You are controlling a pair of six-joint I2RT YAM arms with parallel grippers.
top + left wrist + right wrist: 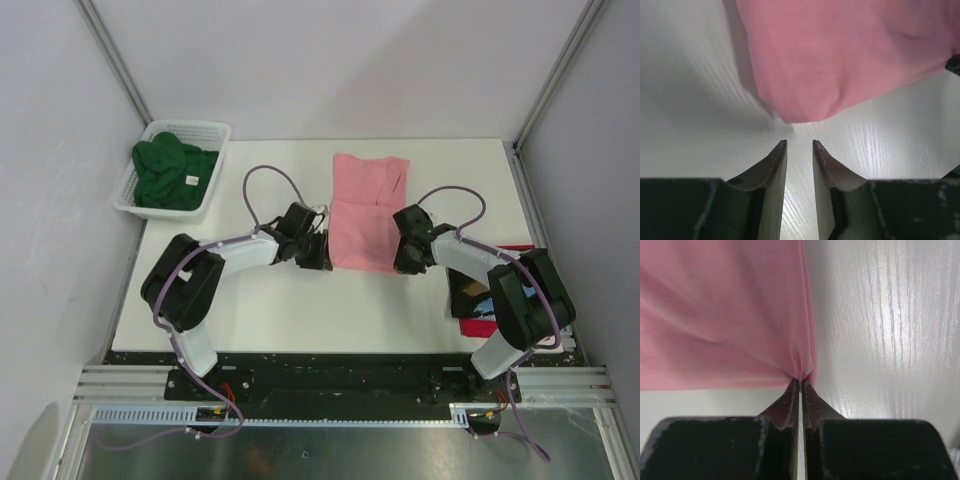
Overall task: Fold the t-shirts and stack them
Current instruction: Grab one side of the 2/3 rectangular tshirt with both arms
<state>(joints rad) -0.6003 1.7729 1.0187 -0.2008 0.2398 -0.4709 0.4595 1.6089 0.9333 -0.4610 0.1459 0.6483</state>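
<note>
Pink t-shirt on the bench, gripped at one near corner

The salmon-pink t-shirt point(365, 205) lies in the middle of the bench point(270, 310). The right fingers point(790, 400) are closed tight on its near right corner. The left fingers point(775, 162) stand a little open just beside its near left corner, holding nothing. The dark green t-shirt point(170, 170) lies in the basket point(185, 123).

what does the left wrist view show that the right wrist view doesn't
Only the left wrist view: the left gripper open, its tips just short of a rounded corner of the salmon-pink cloth t-shirt, gripping nothing. Only the right wrist view: the right gripper shut on a bunched corner of that shirt. Both: the pink shirt and the white table.
</note>
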